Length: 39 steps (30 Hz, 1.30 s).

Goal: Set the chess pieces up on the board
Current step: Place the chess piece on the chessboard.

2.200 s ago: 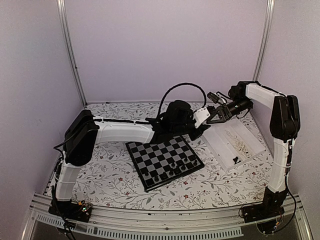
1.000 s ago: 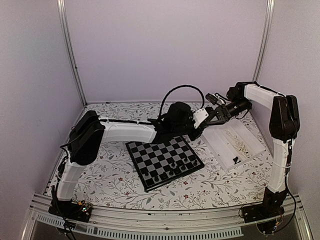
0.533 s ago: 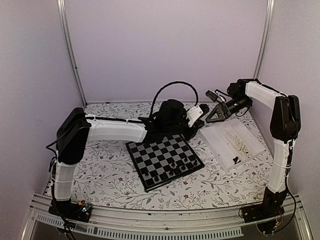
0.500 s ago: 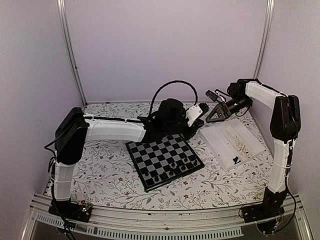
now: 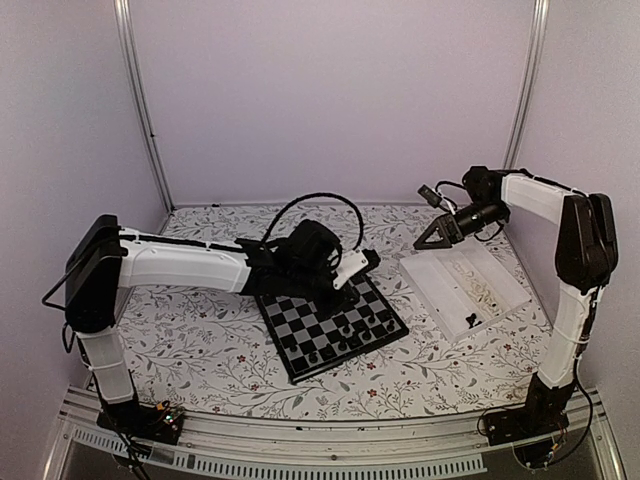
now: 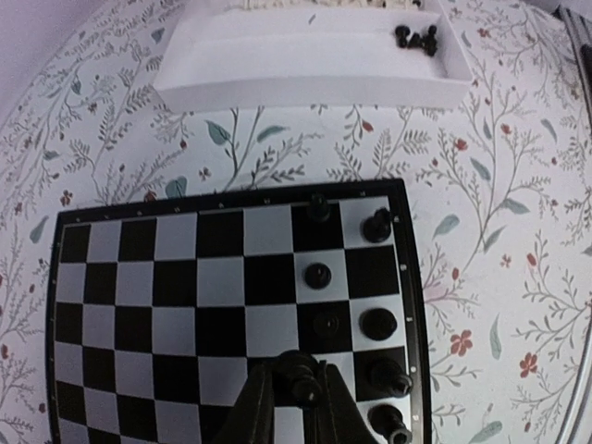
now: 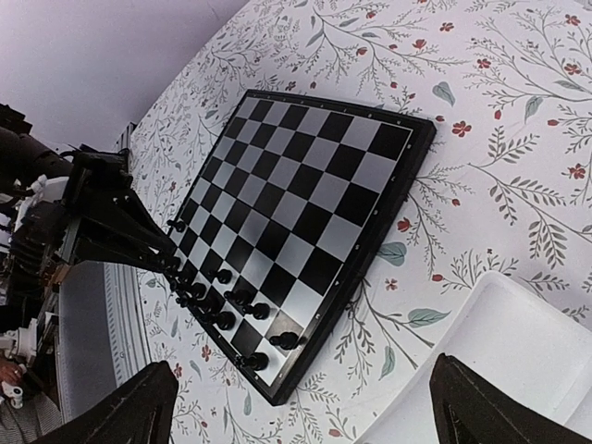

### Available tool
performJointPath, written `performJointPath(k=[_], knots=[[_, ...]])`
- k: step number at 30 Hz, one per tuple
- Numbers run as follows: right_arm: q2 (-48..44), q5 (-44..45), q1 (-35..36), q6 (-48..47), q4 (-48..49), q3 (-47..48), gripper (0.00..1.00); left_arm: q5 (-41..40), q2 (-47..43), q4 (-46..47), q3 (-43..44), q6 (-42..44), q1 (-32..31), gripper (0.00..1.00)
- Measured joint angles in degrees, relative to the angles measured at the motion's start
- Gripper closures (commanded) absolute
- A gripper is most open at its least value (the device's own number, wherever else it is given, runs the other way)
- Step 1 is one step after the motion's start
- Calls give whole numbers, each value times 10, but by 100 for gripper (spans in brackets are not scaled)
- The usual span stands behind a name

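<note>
The board (image 5: pixel 312 322) lies at mid-table, with several black chess pieces (image 5: pixel 345 335) along its near right side. My left gripper (image 5: pixel 347 296) hangs over that part of the board. In the left wrist view it (image 6: pixel 294 375) is shut on a black chess piece (image 6: pixel 302 381), above squares next to the standing black pieces (image 6: pixel 377 324). My right gripper (image 5: pixel 427 239) is in the air behind the white tray (image 5: pixel 440 290), with its jaws wide open and nothing between them (image 7: pixel 303 370). From the right wrist I see the board (image 7: pixel 305 176) and its black pieces (image 7: pixel 242 298).
The white tray (image 6: pixel 305 65) lies right of the board, with a few black pieces (image 6: pixel 416 35) at one end and cream ones (image 5: pixel 480 285) along its middle. A flowered cloth (image 5: pixel 220 350) covers the table. Walls enclose it at the back and sides.
My left arm has swung from beside the right gripper, at the back, forward over the board with the black piece. The right gripper has opened wide but hardly moved.
</note>
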Motion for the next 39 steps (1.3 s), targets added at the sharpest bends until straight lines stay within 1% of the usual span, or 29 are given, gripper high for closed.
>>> performJointPath(k=[4,7,17,25,39], knots=[[-2,17,0,14,47,-21,1,14,0,-59,-22,-8,1,89],[-2,23,0,20,62,-30,1,20,0,-91,-28,-12,3,89],[-3,29,0,20,82,-49,1,43,0,-140,-28,-15,10,89],[-5,32,0,20,84,-49,1,57,2,-150,-29,-16,12,87],[-6,37,0,19,84,-49,1,70,42,-156,-26,-17,17,86]])
